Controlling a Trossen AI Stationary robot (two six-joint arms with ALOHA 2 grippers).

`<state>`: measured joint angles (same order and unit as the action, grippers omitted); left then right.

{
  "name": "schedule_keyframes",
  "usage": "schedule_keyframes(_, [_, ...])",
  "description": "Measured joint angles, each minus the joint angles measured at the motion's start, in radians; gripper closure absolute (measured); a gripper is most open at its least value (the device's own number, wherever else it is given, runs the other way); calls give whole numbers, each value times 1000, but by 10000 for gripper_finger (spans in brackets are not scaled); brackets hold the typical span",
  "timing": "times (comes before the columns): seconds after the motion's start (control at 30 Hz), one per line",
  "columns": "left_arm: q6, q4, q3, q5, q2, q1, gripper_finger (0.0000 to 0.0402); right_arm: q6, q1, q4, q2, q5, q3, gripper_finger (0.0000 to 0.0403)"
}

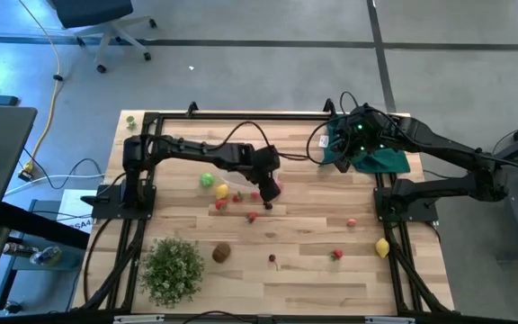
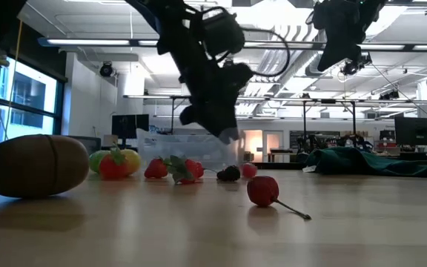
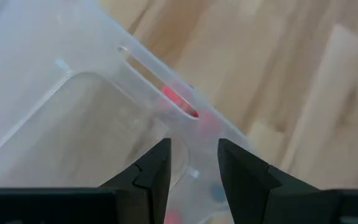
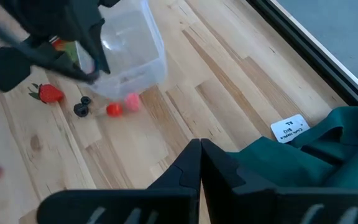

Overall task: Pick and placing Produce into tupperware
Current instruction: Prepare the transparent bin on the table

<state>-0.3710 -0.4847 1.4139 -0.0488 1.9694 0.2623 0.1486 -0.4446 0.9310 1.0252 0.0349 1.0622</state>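
The left gripper (image 3: pixel 193 163) is part open at the rim of the clear tupperware (image 3: pixel 61 106); something red (image 3: pixel 178 99) shows through its slot, above the wooden table (image 3: pixel 303 81)

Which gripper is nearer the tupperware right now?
Left. The left gripper is at the tupperware, fingers straddling its rim. The right gripper is shut, off at the far right edge over the green cloth.

It looked like an open-plan office or lab: strip ceiling lights (image 2: pixel 87 42), monitors (image 2: pixel 128 124) on distant desks, a swivel chair (image 1: pixel 97 20) on grey floor beside the bench (image 1: pixel 313 270).
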Motion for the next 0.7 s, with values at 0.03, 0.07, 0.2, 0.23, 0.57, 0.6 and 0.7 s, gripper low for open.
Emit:
schedule_keyframes(0.03, [-1, 15, 0, 1, 5, -7, 280, 0, 0, 0, 0, 0, 0, 402])
schedule_keyframes(0.07, [-3, 36, 1, 5, 15, -12, 280, 0, 0, 0, 0, 0, 0, 402])
schedule_keyframes(0.2, [-4, 65, 0, 17, 22, -14, 280, 0, 0, -2, 0, 0, 0, 402])
schedule_keyframes(0.23, [-4, 85, 2, 25, 28, -13, 280, 0, 0, -2, 0, 0, 0, 402])
schedule_keyframes(0.57, [36, 100, 62, 15, 82, 67, 280, 4, 0, 1, 0, -1, 0, 402])
schedule_keyframes(0.6, [47, 75, 67, 9, 82, 78, 280, 4, 0, 2, 0, 0, 0, 402])
schedule_keyframes(0.7, [67, 66, 90, 9, 83, 98, 280, 7, 0, 3, 0, -1, 0, 402])
